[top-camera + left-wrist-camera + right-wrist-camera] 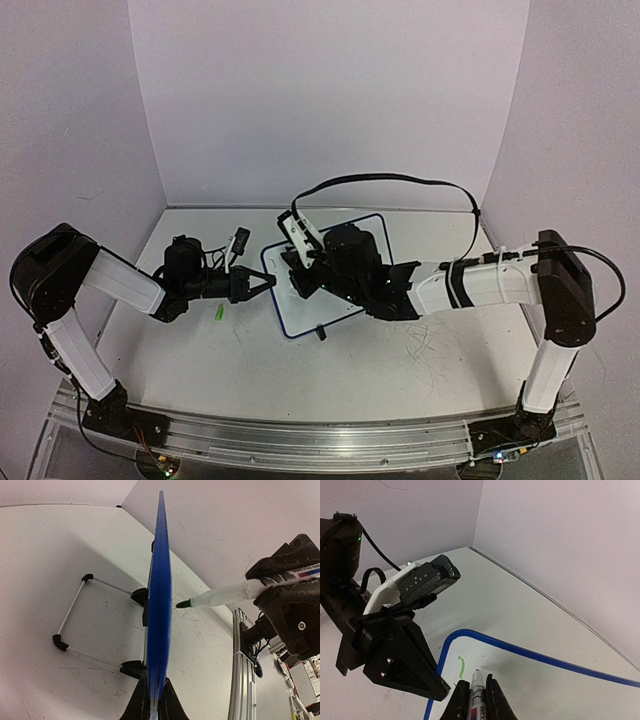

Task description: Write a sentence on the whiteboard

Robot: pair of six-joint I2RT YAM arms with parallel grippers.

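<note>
green: the sentence (462, 666) so far is only one short hooked stroke near a rounded corner of the whiteboard (540, 680), so i judge the writing has barely begun. the board sits mid-table between the two arms, propped on its wire stand (75, 612) and seen edge-on from the left wrist. left gripper (154, 701) is pressed together on the board's blue rim at the side edge, bracing it. right gripper (477, 700) is pinching the marker (477, 684) by the barrel, tip forward, just beside the stroke. from the left wrist the green tip is right at the board face; can't tell if it's touching or just off.

step in hand: forming the first letters. to do it well:
- bring the tip on with light pressure only. a propped board would likely tilt or skid under a hard push, and the left grip has to hold firm against it.
- travel parallel to the face so the line doesn't skip.
- write small letters, start close to the rim, and leave room for a second line.
- mind the left fingers, which sit close to the writing start.

a small green bit (218, 313), probably the cap, lies on the table (300, 380) near the left gripper, out of the way.
</note>
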